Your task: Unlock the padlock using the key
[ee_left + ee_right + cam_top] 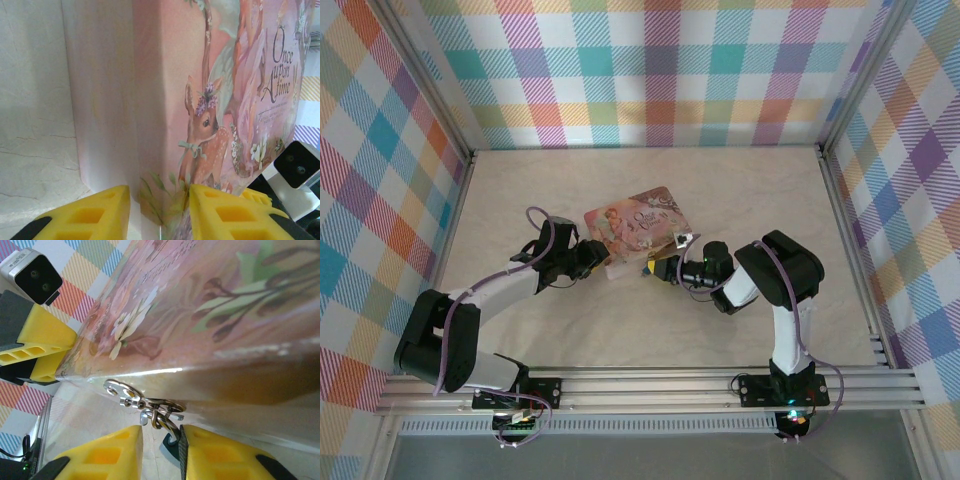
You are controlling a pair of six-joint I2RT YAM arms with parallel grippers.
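1. At the near edge of the table (740,190), two arms reach forward from their bases and meet at a pink tin (640,228) from opposite sides. It looks like a split of labour, with one arm bracing and the other working.
2. Clamped on the tin's near corner, the left gripper (160,215) presses its yellow fingers (107,197) against either face, apparently so the light box cannot slide while the lock is handled.
3. Low at the tin's front edge, the right gripper (160,452) has its jaws partly drawn together. The padlock (171,444), a small teal body, hangs between them, touching the inner face of one finger and clear of the other. Whether it is pinched or merely bracketed cannot be told.
4. Just beyond the padlock, a tangle of silver rings (161,412) links it to a metal hasp (119,389) on the tin's rim. Which piece among them is the key cannot be told.
5. By this evidence the lock is not yet open, and the key would need singling out from the rings before any turning.
6. Farther back, plaid walls (650,70) close off the workspace.
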